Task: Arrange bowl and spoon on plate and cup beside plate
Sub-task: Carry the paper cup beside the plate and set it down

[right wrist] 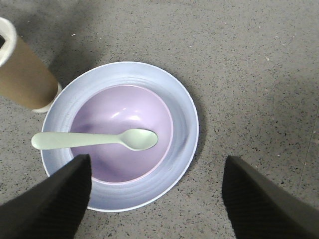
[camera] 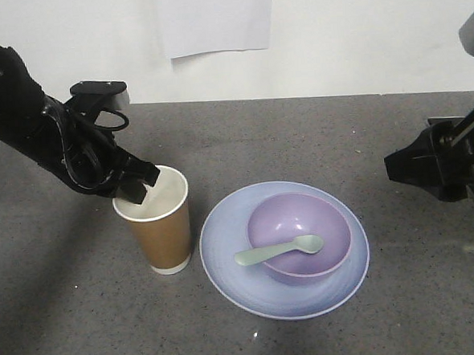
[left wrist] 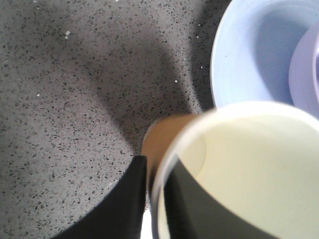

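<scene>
Grey speckled tabletop (camera: 315, 132) meets a white wall with a sheet of paper (camera: 216, 18) on it. From the front, the plate (camera: 225, 242) lies near the middle, the bowl (camera: 298, 236) sits on it, and the spoon (camera: 278, 250) rests across the bowl with its handle over the rim toward the cup (camera: 154, 223). The cup stands upright just beside the plate. My left gripper (camera: 135, 188) pinches the cup's rim, one finger inside and one outside. My right gripper (camera: 397, 166) hovers well apart from the plate.

From my left wrist, the two dark fingers (left wrist: 130, 199) hold the white rim of the cup (left wrist: 249, 169) between them; the plate (left wrist: 244, 59) is just behind it.

From my right wrist, my fingers (right wrist: 50, 204) are spread wide and hold nothing; the left one partly covers the plate (right wrist: 185, 124). The spoon (right wrist: 94, 140) lies over the bowl (right wrist: 122, 112), scoop inside, and the cup (right wrist: 22, 74) stands at the plate's edge.
</scene>
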Motion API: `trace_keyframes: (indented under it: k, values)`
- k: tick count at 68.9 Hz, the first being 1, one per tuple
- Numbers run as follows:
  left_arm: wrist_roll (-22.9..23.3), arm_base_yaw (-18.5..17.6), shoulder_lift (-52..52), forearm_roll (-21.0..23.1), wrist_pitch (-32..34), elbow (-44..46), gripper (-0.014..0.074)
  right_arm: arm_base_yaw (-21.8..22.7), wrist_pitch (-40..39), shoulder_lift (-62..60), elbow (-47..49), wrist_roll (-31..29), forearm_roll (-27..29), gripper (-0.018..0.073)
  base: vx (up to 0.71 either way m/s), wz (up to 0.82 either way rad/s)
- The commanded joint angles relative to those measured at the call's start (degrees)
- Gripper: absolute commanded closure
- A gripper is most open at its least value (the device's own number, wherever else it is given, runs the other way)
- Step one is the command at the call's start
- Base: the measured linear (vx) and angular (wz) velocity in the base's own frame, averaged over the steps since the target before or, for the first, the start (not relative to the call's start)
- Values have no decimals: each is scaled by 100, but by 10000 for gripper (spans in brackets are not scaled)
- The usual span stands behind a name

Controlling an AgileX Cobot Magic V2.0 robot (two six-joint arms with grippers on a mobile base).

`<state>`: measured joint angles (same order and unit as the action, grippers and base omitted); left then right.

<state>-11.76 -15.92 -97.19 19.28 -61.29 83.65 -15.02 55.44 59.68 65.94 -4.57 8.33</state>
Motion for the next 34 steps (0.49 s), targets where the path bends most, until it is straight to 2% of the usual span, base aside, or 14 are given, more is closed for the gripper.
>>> trace_keyframes:
  k: [1, 19, 26, 34]
  values:
    - [47, -35, 257, 136, 125, 122, 408, 6, -289, -81, 178, -5, 51, 39, 0, 0]
    - [47, -29, 271, 136, 239, 122, 131, 6, -283, -81, 178, -5, 51, 39, 0, 0]
    - [47, -29, 283, 132, 274, 130, 64, 6, -283, -81, 178, -5, 51, 39, 0, 0]
    - [47, -29, 354, 86, 390, 130, 34, 6, -283, -81, 178, 0, 51, 39, 0, 0]
